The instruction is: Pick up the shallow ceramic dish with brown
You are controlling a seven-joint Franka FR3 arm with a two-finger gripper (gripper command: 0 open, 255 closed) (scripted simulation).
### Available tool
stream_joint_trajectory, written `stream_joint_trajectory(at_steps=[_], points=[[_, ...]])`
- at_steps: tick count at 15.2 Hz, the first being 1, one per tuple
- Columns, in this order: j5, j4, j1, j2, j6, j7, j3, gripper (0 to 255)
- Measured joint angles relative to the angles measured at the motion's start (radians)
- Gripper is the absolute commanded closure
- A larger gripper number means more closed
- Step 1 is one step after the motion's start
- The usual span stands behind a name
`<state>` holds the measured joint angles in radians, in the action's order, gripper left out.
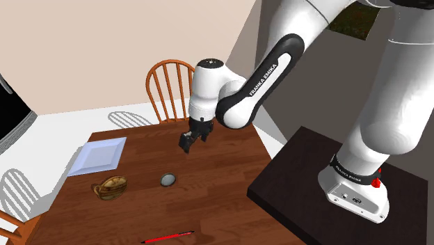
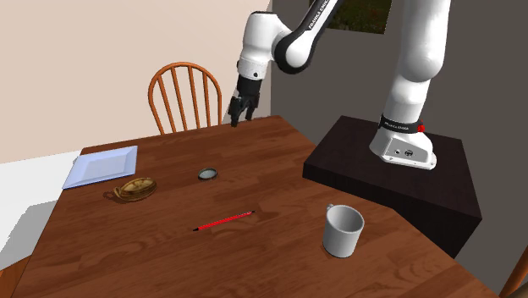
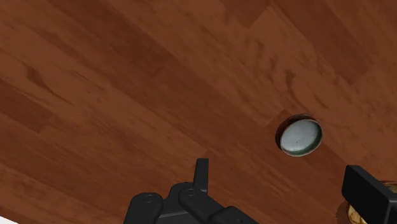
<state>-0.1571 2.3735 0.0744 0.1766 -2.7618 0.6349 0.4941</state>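
Brown basket (image 1: pixel 110 187): lay on the desk (image 1: pixel 222 181).
Dish (image 1: pixel 167 179): sat near the basket, toward the shoulder view's right.
Claw (image 1: pixel 186 145): hung wide open, higher and farther right of the basket.
Rim (image 3: pixel 280 141): likely needed a centred, straight-down pinch.

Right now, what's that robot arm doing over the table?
The arm holds its gripper open above the table, with nothing in it. It is meant to pick up the little brown-rimmed dish, which lies on the wood off to one side of the gripper, untouched.
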Motion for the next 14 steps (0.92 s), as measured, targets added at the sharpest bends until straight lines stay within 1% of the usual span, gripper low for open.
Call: stream_joint_trajectory(at_steps=[2, 3, 5, 9, 12, 14], points=[[-0.095, -0.057, 0.051, 0.084, -0.026, 0.089, -0.044, 0], [-0.135, -0.083, 0.076, 0.124, -0.043, 0.124, -0.069, 0], [-0.207, -0.152, 0.141, 0.21, -0.064, 0.197, -0.125, 0], [-0.282, -0.289, 0.242, 0.357, -0.092, 0.283, -0.209, 0], [-0.312, -0.418, 0.312, 0.481, -0.102, 0.327, -0.261, 0], [-0.32, -0.498, 0.342, 0.553, -0.104, 0.342, -0.283, 0]])
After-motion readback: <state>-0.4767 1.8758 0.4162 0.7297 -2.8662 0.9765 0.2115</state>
